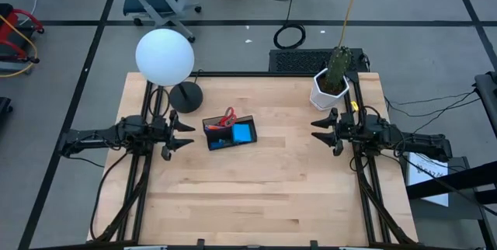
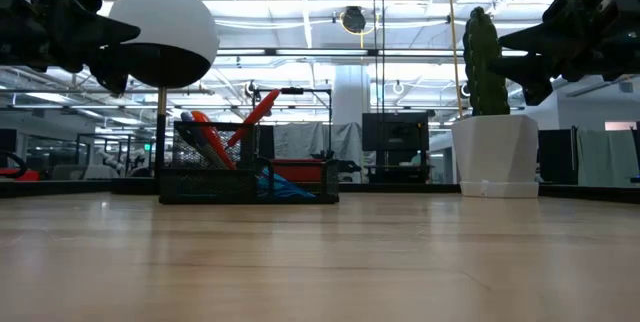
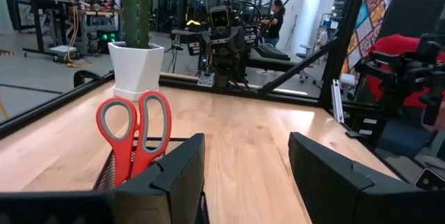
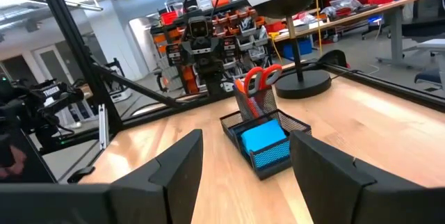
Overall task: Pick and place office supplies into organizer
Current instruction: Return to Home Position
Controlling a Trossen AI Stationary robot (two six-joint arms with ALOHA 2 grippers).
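Left gripper (image 1: pixel 189 134) and right gripper (image 1: pixel 317 130) are hovering open at opposite table (image 1: pixel 264 192) edges, red scissors (image 1: pixel 227 117) and blue notepad (image 1: pixel 243 133) sitting in organizer (image 2: pixel 210 187).

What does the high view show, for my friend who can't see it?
A black organizer near the middle of a wooden table holds red scissors and a blue notepad. The left claw and right claw hover open at either side of it, holding nothing. A white ball lamp and a potted cactus stand at the back edge.

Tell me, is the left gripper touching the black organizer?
Apart. The low view shows the left gripper hanging high above and beside the organizer, with clear space between.
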